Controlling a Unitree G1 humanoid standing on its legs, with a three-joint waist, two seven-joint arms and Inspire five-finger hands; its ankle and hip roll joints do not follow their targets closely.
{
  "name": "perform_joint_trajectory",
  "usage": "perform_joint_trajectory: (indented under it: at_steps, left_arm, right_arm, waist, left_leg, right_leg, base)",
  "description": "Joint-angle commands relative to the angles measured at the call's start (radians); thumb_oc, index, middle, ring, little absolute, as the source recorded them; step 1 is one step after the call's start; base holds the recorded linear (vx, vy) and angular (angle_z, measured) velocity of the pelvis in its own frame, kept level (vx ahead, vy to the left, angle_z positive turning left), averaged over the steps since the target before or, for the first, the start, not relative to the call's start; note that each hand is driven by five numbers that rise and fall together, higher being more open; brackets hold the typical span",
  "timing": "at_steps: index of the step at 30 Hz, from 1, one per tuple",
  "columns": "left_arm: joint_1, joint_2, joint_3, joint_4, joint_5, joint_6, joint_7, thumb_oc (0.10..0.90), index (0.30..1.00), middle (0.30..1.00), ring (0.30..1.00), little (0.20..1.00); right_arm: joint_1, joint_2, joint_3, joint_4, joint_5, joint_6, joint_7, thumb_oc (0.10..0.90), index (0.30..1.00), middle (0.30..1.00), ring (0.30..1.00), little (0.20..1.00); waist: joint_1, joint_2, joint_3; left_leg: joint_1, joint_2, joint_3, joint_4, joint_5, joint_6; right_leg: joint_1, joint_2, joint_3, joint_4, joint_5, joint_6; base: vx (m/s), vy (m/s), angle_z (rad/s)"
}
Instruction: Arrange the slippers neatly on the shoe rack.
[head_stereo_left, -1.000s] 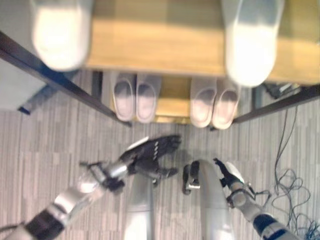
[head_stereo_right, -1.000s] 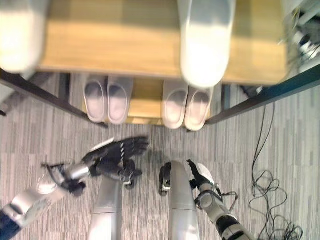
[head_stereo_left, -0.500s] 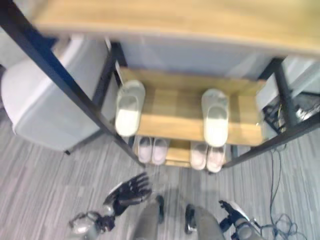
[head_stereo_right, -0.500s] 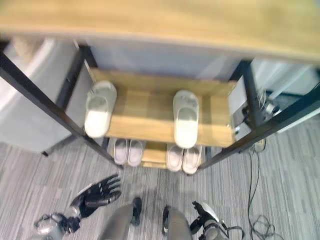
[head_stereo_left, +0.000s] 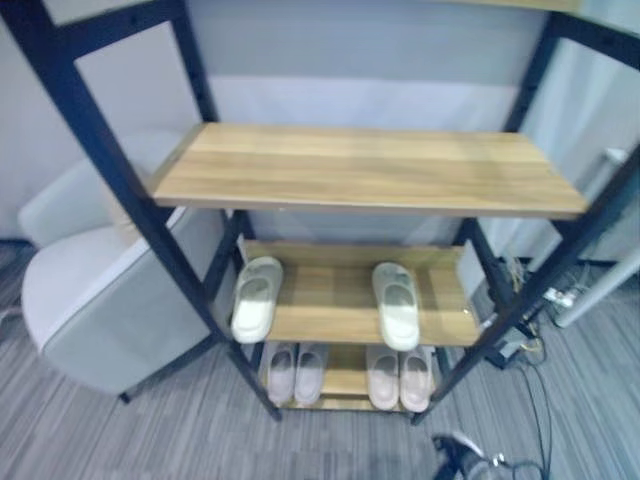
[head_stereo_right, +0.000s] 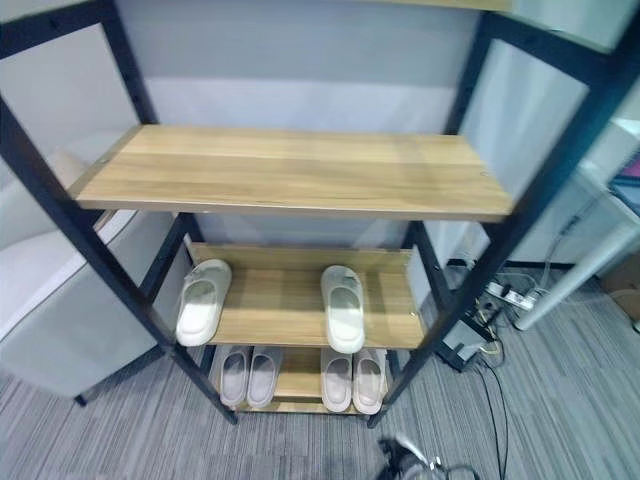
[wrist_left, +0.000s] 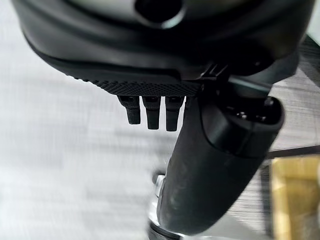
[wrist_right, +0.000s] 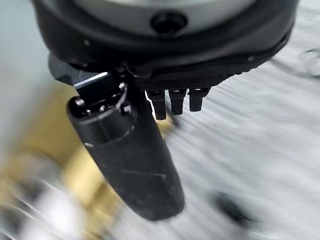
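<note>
Left eye view: two slippers lie apart on the shoe rack (head_stereo_left: 330, 320) middle shelf, left slipper (head_stereo_left: 256, 298) angled toward 7 o'clock, right slipper (head_stereo_left: 397, 304) pointing 6; left robot hand (wrist_left: 210, 165) and right robot hand (wrist_right: 130, 165) hang empty, fingers straight, neither clearly nearer

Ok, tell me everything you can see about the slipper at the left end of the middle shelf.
The left slipper is a pale, cream-white slide with a broad closed strap over an open foot bed, soft-looking like foam. It lies sole down on the wooden middle shelf, at its left end beside the black frame post, one end overhanging the front edge. It sits well apart from the other slipper, and neither hand touches it.
</note>
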Motion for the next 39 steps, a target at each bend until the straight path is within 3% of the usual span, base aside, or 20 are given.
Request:
perform_joint_trajectory:
  at_steps: [1, 7, 12, 15, 18, 22, 23, 25, 27, 30, 34, 39]
  left_arm:
    - [-0.038, 0.018, -0.083, -0.029, 0.162, 0.002, 0.074, 0.8, 0.9, 0.9, 0.9, 0.9]
    - [-0.115, 0.024, -0.178, -0.123, 0.239, -0.006, 0.101, 0.8, 0.9, 0.9, 0.9, 0.9]
    - [-0.147, 0.013, -0.233, -0.204, 0.251, -0.026, 0.105, 0.8, 0.9, 0.9, 0.9, 0.9]
    - [-0.122, -0.009, -0.225, -0.201, 0.238, -0.03, 0.104, 0.8, 0.9, 0.9, 0.9, 0.9]
    - [-0.096, -0.032, -0.242, -0.154, 0.295, -0.026, 0.072, 0.8, 0.9, 0.9, 0.9, 0.9]
    - [-0.085, -0.04, -0.236, -0.126, 0.316, -0.021, 0.053, 0.8, 0.9, 0.9, 0.9, 0.9]
    - [-0.064, -0.048, -0.219, -0.118, 0.325, -0.02, 0.036, 0.8, 0.9, 0.9, 0.9, 0.9]
    - [-0.051, -0.048, -0.148, -0.126, 0.294, -0.042, 0.034, 0.8, 0.9, 0.9, 0.9, 0.9]
    - [-0.033, -0.041, -0.098, -0.144, 0.286, -0.071, -0.004, 0.8, 0.9, 0.9, 0.9, 0.9]
    - [-0.014, -0.034, -0.106, -0.178, 0.267, -0.093, -0.018, 0.8, 0.9, 0.9, 0.9, 0.9]
    - [0.001, -0.039, -0.149, -0.218, 0.245, -0.092, -0.017, 0.8, 0.9, 0.9, 0.9, 0.9]
    - [0.021, -0.054, -0.182, -0.224, 0.248, -0.093, -0.031, 0.8, 0.9, 0.9, 0.9, 0.9]
  right_arm:
    - [-0.081, -0.029, 0.002, -0.076, 0.021, -0.065, -0.049, 0.8, 0.9, 0.9, 0.9, 0.9]
    - [-0.083, -0.122, -0.04, -0.25, -0.069, -0.075, -0.125, 0.8, 0.9, 0.9, 0.9, 0.9]
    - [-0.074, -0.199, -0.049, -0.409, -0.195, -0.069, -0.166, 0.8, 0.9, 0.9, 0.9, 0.9]
    - [-0.073, -0.254, -0.092, -0.572, -0.218, -0.083, -0.185, 0.8, 0.9, 0.9, 0.9, 0.9]
    - [-0.068, -0.297, -0.131, -0.757, -0.215, -0.115, -0.177, 0.8, 0.9, 0.9, 0.9, 0.9]
    - [-0.075, -0.305, -0.117, -0.816, -0.215, -0.133, -0.156, 0.8, 0.9, 0.9, 0.9, 0.9]
    - [-0.079, -0.422, -0.266, -1.073, -0.048, -0.177, -0.097, 0.8, 0.9, 0.9, 0.9, 0.9]
    - [0.338, -0.444, -0.42, -1.428, -0.007, -0.279, 0.015, 0.8, 0.9, 0.9, 0.9, 0.9]
    - [0.592, -0.486, -0.571, -1.564, 0.09, -0.349, 0.148, 0.8, 0.9, 0.9, 0.9, 0.9]
    - [0.573, -0.518, -0.598, -1.49, 0.096, -0.348, 0.145, 0.8, 0.9, 0.9, 0.9, 0.9]
    - [0.431, -0.476, -0.546, -1.326, 0.031, -0.299, 0.07, 0.8, 0.9, 0.9, 0.9, 0.9]
    - [0.352, -0.444, -0.52, -1.244, 0.011, -0.29, 0.035, 0.8, 0.9, 0.9, 0.9, 0.9]
  waist:
    - [0.024, 0.006, 0.024]
    - [-0.008, 0.016, 0.056]
    - [-0.019, 0.017, 0.046]
    - [-0.008, 0.016, 0.018]
    - [-0.009, 0.019, 0.003]
    - [-0.01, 0.024, -0.005]
    - [-0.024, 0.023, -0.016]
    - [-0.066, 0.029, -0.007]
    - [-0.107, 0.033, -0.003]
    - [-0.109, 0.035, -0.005]
    - [-0.08, 0.039, -0.008]
    - [-0.057, 0.044, -0.014]
  left_leg:
    - [0.094, -0.024, 0.016, -0.075, -0.035, 0.011]
    - [0.091, -0.04, 0.028, -0.072, -0.035, 0.033]
    - [0.091, -0.043, 0.014, -0.057, -0.047, 0.04]
    - [0.1, -0.034, 0.009, -0.069, -0.044, 0.047]
    - [0.123, -0.024, 0.0, -0.113, -0.029, 0.045]
    - [0.132, -0.017, -0.005, -0.144, -0.013, 0.038]
    - [0.134, -0.008, -0.006, -0.163, -0.001, 0.029]
    - [0.139, -0.001, 0.007, -0.169, -0.001, 0.025]
    - [0.127, 0.007, 0.019, -0.169, 0.005, 0.016]
    - [0.113, 0.015, 0.022, -0.169, 0.013, 0.009]
    - [0.085, 0.01, 0.012, -0.169, 0.015, 0.012]
    - [0.074, 0.004, 0.005, -0.169, 0.023, 0.014]
  right_leg:
    - [-0.089, -0.073, 0.007, 0.074, 0.053, 0.097]
    - [-0.134, -0.069, 0.036, 0.166, 0.056, 0.125]
    - [-0.102, -0.045, 0.07, 0.161, -0.008, 0.1]
    - [-0.092, -0.03, 0.107, 0.114, -0.004, 0.095]
    - [-0.064, -0.025, 0.113, 0.085, -0.01, 0.089]
    - [-0.053, -0.02, 0.102, 0.069, -0.017, 0.083]
    - [-0.048, -0.015, 0.096, 0.057, -0.015, 0.08]
    - [-0.048, -0.009, 0.104, 0.052, -0.013, 0.083]
    - [-0.055, 0.0, 0.106, 0.04, -0.005, 0.085]
    - [-0.059, 0.002, 0.1, 0.024, 0.005, 0.087]
    - [-0.056, -0.003, 0.07, -0.015, 0.018, 0.083]
    - [-0.052, -0.008, 0.057, -0.035, 0.03, 0.085]
  base:
    - [-0.09, 0.258, -0.27]
    - [-0.1, 0.105, -0.28]
    - [-0.02, -0.013, 0.09]
    - [0.05, -0.079, -0.08]
    - [0.08, -0.1, -0.11]
    - [0.03, -0.074, 0.07]
    - [0.03, -0.103, 0.12]
    - [0.0, -0.074, 0.44]
    - [-0.03, -0.054, -0.23]
    - [0.01, -0.019, -0.49]
    - [0.0, -0.007, -0.04]
    - [0.01, 0.011, 0.27]
